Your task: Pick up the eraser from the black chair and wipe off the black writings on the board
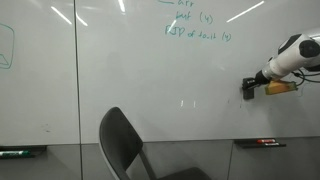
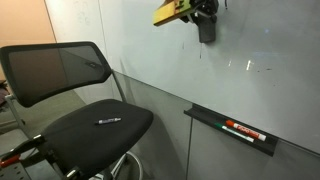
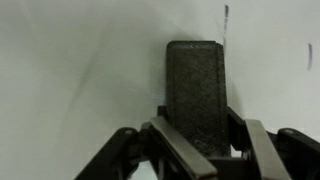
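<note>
My gripper (image 3: 205, 140) is shut on the eraser (image 3: 196, 90), a dark rectangular block, and presses it flat against the board (image 1: 120, 70). In both exterior views the eraser (image 1: 247, 88) (image 2: 206, 28) sits on the white surface at the arm's tip. A thin black stroke (image 3: 225, 14) shows just beyond the eraser's far corner, and another faint dark mark (image 3: 308, 58) lies near the edge of the wrist view. The black chair (image 2: 70, 85) (image 1: 125, 145) stands below the board with a marker (image 2: 108, 121) on its seat.
Green handwriting (image 1: 195, 25) is at the board's top and a green sketch (image 1: 6, 50) at its edge. Marker trays (image 2: 235, 130) (image 1: 258, 144) hold red and green markers below the board. A yellow part of the wrist (image 2: 170, 12) sticks out beside the gripper.
</note>
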Controlling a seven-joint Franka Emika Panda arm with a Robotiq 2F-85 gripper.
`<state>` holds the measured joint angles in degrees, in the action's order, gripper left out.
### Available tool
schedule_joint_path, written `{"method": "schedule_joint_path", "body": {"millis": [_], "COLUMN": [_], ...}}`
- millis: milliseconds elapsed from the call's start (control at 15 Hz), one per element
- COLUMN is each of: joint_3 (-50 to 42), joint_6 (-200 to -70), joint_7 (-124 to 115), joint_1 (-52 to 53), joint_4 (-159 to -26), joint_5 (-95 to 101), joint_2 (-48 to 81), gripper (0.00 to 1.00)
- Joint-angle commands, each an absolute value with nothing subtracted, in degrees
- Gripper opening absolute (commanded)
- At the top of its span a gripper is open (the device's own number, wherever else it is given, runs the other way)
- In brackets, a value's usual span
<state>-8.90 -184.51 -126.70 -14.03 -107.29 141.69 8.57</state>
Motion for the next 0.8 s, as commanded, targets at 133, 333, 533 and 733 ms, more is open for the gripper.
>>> {"method": "schedule_joint_path", "body": {"millis": [133,333,533,733], "joint_3": [-25.6,-31.0,-33.9,-31.4], "joint_6": [-182.4,-181.4,-178.8,-173.0], "joint_7": [-104.6,-95.9,-87.3,-79.6], "joint_1": [-2.5,5.5,12.1,13.9], "joint_4": [-110.1,-113.2,-115.3,-115.2], "joint_5": [125.0,115.8,106.2,99.7], "joint_2": [16.0,17.6,17.1,14.5], "gripper": [0.32,0.32,0.32,0.32]}}
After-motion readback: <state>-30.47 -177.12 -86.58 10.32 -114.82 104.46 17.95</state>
